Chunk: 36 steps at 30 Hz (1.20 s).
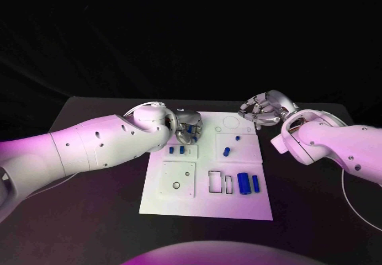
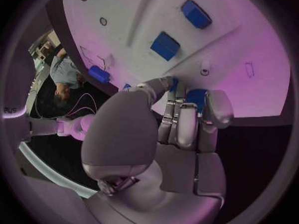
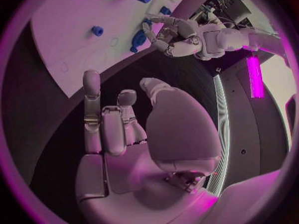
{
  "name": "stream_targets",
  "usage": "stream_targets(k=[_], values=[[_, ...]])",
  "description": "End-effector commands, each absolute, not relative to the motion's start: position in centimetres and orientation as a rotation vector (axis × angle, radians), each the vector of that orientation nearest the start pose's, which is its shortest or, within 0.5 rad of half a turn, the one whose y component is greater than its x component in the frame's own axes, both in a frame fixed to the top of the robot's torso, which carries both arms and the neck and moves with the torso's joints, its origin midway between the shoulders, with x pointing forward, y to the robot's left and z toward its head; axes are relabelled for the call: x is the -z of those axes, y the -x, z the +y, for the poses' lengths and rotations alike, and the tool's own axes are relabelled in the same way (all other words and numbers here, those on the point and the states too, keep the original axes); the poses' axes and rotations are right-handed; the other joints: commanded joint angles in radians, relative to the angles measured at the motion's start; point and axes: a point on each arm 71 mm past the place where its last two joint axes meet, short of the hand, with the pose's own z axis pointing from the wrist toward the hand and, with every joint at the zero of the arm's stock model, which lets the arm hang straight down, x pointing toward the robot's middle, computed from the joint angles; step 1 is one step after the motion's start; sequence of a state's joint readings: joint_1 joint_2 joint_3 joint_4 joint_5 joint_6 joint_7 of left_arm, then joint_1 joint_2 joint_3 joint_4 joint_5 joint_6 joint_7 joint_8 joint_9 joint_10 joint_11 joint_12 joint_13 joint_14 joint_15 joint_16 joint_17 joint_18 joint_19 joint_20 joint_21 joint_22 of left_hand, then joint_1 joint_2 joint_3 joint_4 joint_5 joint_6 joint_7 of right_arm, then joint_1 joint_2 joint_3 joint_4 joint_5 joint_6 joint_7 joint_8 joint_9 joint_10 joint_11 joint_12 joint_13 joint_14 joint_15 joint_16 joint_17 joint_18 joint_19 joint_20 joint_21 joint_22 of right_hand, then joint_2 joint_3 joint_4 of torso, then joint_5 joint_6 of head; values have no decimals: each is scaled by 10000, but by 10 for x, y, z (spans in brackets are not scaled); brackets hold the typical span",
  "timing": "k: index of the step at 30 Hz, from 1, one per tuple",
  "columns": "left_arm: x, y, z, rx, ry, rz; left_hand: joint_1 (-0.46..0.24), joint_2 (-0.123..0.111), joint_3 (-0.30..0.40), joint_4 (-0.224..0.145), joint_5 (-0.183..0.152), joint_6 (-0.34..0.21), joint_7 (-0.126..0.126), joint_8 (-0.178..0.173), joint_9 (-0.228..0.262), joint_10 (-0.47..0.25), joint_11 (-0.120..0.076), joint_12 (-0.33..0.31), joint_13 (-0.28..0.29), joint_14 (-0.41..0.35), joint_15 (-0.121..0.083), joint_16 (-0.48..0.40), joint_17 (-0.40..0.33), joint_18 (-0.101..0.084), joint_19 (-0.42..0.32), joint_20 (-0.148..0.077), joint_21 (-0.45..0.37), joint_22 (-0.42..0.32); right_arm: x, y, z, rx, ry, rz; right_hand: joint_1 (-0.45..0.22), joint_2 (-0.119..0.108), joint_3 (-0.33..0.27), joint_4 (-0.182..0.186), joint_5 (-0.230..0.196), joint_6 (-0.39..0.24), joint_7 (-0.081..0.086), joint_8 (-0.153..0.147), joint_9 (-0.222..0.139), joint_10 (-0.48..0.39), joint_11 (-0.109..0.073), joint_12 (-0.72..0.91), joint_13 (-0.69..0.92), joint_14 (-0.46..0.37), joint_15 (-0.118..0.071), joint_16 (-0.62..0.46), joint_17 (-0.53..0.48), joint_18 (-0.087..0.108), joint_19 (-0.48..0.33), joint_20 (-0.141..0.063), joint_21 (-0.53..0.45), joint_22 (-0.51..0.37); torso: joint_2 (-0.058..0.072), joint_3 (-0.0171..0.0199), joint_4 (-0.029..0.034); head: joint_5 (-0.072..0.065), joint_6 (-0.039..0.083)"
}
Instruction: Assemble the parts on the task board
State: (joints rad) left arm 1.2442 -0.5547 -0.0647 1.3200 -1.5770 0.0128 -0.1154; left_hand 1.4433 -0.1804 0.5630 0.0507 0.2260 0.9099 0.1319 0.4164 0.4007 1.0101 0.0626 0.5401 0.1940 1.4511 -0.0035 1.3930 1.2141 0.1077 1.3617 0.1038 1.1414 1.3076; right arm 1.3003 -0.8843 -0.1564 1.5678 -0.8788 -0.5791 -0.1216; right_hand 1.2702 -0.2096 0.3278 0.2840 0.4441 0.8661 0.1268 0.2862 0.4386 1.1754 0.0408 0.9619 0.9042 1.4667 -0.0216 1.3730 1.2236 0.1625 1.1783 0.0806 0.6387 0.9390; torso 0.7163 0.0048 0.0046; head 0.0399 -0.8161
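Start at your left hand [image 1: 187, 130]: it hangs over the left edge of the task board [image 1: 205, 205], fingers curled around a blue piece beyond the small blue parts [image 1: 176, 149] in the upper-left recess. The left wrist view puts a blue piece [image 2: 194, 95] right at the fingertips [image 2: 187, 115], but you cannot tell whether they pinch it or only touch it. That is the main risk: if the hold is partial, the piece could slip or tip as you lift and land askew. The fingers are clear of the neighbouring pieces, but a low sideways pull could nudge them out of the recess.

Further right, a short blue peg [image 1: 226, 152] sits in the middle recess, and 2 blue cylinders [image 1: 248, 183] lie side by side near empty rectangular slots [image 1: 216, 181]. A careless sweep across the board could roll them.

Your right hand [image 1: 266, 107] hovers off the board's upper-right corner, fingers loosely curled and apart, holding nothing. Bring it in blind and it may clip the board edge.

The black table [image 1: 95, 187] is matte and flat under the white board; behind it the room is dark, with purple light over everything.
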Motion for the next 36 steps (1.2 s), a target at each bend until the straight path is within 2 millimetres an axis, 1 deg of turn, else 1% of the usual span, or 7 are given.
stream_targets(k=[1, 10, 17, 19, 26, 31, 36], values=[[197, -509, 103, 6247, -4651, 18636, -107, 40, -3, -64, -37, 86, 21, -51, -13, 90, 23, -49, -2, 84, -9, 54, 16, -193, 94, -14, 73, 1270, 173, -487, -228, -7719, -4816, 16018, 9, -92, 89, 6, 59, -16, -23, 50, 11, 95, -3, -18, 6, 55, -72, -49, 32, 159, 88, -7, -38, 8, -7, -7, 11, -2, 2], [189, -507, 112, 6510, -4233, 18393, -234, -32, 10, -136, 139, 119, 44, -142, 6, 167, 25, -151, -31, 122, -8, 68, 14, -202, 141, -22, 124, 1308, 174, -487, -229, -7676, -4860, 16002, 6, -103, 119, 4, 99, -19, -22, 52, 12, 84, -3, -39, -25, 49, -73, -70, 2, 165, 83, -9, -76, -17, 10, 2, 20, 22, 41], [182, -504, 127, 6514, -3932, 18474, -366, -95, -20, -157, 242, 156, 40, -196, 27, 227, 29, -219, -48, 139, -9, 76, 15, -204, 151, -21, 123, 1322, 174, -487, -230, -7628, -4847, 16007, 4, -108, 137, 4, 122, -19, -23, 53, 13, 79, -3, -47, -36, 49, -74, -75, -2, 164, 86, -10, -82, -20, -3, -1, 41, -52, 74], [182, -504, 132, 6465, -3815, 18546, -388, -106, -27, -158, 235, 157, 39, -207, 30, 234, 29, -232, -51, 134, -9, 67, -4, -201, 145, -20, 105, 1319, 175, -488, -230, -7620, -4846, 16010, 4, -108, 137, 4, 122, -19, -23, 53, 13, 79, -3, -47, -36, 49, -74, -75, -2, 164, 86, -10, -82, -20, 0, 14, 30, -32, 75], [184, -505, 146, 6344, -3495, 18723, -398, -113, -17, -181, 242, 122, 47, -252, 27, 216, 35, -277, -65, 125, -11, 54, -32, -198, 141, -22, 92, 1320, 175, -487, -231, -7602, -4851, 16018, 4, -108, 137, 4, 122, -19, -23, 53, 13, 79, -3, -47, -36, 49, -74, -75, -2, 164, 86, -10, -82, -20, 15, -7, 20, 8, 87], [185, -507, 156, 6238, -3269, 18860, -463, -160, -46, -188, 237, 100, 59, -297, 32, 211, 52, -324, -77, 118, 1, 44, -53, -195, 130, -16, 63, 1317, 175, -487, -230, -7578, -4737, 16011, 1, -119, 159, 2, 150, -21, -22, 54, 14, 62, -3, -75, -72, 41, -74, -96, -31, 171, 76, -10, -125, -48, 12, 16, 6, 51, 87], [187, -508, 160, 6177, -3171, 18976, -464, -161, -46, -188, 238, 99, 60, -298, 32, 211, 52, -325, -77, 117, 1, 41, -58, -194, 127, -16, 57, 1316, 174, -487, -230, -7561, -4635, 15992, 1, -119, 159, 2, 150, -21, -22, 54, 14, 62, -3, -75, -72, 41, -74, -96, -31, 171, 76, -10, -125, -48, 17, 3, 1, 65, 92]])
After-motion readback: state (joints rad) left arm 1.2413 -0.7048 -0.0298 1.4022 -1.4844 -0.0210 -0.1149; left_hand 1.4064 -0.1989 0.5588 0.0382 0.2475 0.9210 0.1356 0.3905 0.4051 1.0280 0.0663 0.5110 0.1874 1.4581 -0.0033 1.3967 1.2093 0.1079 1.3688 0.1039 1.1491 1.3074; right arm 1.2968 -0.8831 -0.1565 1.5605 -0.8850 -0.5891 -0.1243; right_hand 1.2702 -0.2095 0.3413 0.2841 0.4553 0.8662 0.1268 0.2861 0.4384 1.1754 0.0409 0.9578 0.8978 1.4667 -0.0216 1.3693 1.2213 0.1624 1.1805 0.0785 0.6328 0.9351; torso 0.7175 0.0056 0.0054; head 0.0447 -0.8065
